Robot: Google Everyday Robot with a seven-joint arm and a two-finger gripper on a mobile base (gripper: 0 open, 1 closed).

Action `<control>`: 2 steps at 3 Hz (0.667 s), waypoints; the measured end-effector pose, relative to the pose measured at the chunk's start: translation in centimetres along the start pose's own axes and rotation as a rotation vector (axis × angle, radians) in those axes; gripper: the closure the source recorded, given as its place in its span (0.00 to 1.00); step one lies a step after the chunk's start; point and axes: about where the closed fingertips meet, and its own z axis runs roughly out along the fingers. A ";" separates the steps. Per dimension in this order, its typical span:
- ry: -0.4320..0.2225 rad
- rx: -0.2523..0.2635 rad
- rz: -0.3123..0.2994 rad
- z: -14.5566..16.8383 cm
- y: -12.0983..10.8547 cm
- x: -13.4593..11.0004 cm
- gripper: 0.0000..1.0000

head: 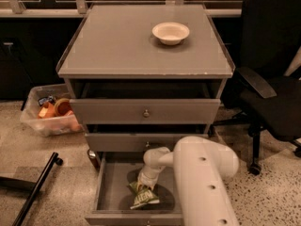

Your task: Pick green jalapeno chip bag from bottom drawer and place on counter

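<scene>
**Colours, drawer scene**

My end effector [144,180] is white, down in the bottom drawer [109,185], just over the chip bag [144,197]. The chip bag is green with pale lettering and white patches. The bottom drawer is plain grey, and the worktop [117,41] is flat grey and slightly glossy. The bowl [170,32] is cream-white. My arm [202,182] is white with small dark dots. The chair [277,93] is black. The bin [47,112] is clear with orange contents. The floor [273,192] is speckled beige.
</scene>
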 end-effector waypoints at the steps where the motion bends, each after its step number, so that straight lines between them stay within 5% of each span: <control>1: 0.025 0.051 0.009 -4.8 -0.2 -2.7 1.00; 2: 0.044 0.061 0.034 -10.8 0.4 -5.4 1.00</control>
